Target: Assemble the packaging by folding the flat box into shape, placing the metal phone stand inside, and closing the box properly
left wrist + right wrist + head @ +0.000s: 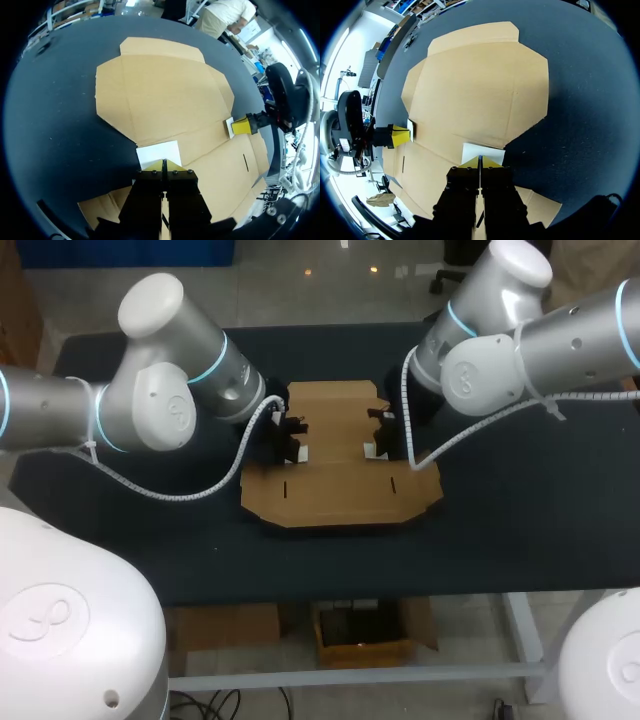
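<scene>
1. Your dark worktop (520, 520) carries the cardboard box (335, 490) in its middle. It lies flat and unfolded with its flaps spread, and nothing is raised yet.
2. Your left gripper (164, 166) sits low at the box's left edge. Its fingers are together, with no gap between the yellow tips, and a white patch (159, 153) lies just ahead of them.
3. Your right gripper (480, 161) mirrors it at the opposite edge. Its fingers are likewise together, and a second white patch sits right at its tips.
4. The step in hand looks like raising the two side panels. You would do best to work both sides evenly and bend along the creases rather than across them. Keep the base flat so the sheet does not slide on the worktop.
5. You cannot tell whether either gripper nips a thin edge of card or only rests on it, because the tips hide the contact.
6. From above, both grippers are dark shapes against the card, and their fingers are hard to make out.
7. The phone stand shows in no view, so locate it before the walls go up.
</scene>
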Available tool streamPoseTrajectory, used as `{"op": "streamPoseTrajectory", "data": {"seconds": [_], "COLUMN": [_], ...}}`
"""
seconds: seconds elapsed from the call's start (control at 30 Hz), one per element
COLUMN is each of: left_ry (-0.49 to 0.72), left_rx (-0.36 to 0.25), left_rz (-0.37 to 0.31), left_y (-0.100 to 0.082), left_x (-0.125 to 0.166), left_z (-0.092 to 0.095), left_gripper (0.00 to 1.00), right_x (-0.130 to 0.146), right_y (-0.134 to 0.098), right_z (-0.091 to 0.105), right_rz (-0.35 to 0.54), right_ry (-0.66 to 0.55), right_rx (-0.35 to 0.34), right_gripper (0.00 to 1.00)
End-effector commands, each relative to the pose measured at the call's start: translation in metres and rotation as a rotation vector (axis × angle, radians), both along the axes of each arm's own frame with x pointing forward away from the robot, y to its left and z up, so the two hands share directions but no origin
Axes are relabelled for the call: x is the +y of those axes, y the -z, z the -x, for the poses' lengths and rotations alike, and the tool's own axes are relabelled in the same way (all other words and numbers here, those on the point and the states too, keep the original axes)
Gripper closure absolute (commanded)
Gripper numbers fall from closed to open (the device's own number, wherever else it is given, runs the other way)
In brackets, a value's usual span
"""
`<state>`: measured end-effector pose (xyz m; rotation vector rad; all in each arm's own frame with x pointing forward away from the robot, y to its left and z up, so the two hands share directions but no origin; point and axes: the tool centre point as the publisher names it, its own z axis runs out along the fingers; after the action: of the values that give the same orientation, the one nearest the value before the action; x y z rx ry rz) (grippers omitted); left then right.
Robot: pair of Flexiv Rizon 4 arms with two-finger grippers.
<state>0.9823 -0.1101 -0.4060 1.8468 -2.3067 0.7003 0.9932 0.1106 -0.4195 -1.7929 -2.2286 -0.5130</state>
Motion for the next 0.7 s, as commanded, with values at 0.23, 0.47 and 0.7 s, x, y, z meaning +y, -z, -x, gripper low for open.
{"op": "streamPoseTrajectory", "data": {"seconds": [0.23,0.47,0.7], "left_ry": [-0.003,-0.014,-0.02], "left_rx": [0.035,0.051,0.06], "left_rz": [-0.028,-0.036,-0.045], "left_y": [0.0082,0.0121,0.0089], "left_x": [-0.0063,-0.004,-0.0015], "left_z": [-0.0081,-0.0078,-0.0048], "left_gripper": [1.0,1.0,1.0], "right_x": [0.0028,0.0032,0.0022], "right_y": [0.006,0.0095,0.0055], "right_z": [-0.004,-0.0052,-0.0038], "right_rz": [0.018,0.022,0.014], "right_ry": [0.004,0.007,0.009], "right_rx": [0.02,0.035,0.038], "right_gripper": [1.0,1.0,1.0]}}
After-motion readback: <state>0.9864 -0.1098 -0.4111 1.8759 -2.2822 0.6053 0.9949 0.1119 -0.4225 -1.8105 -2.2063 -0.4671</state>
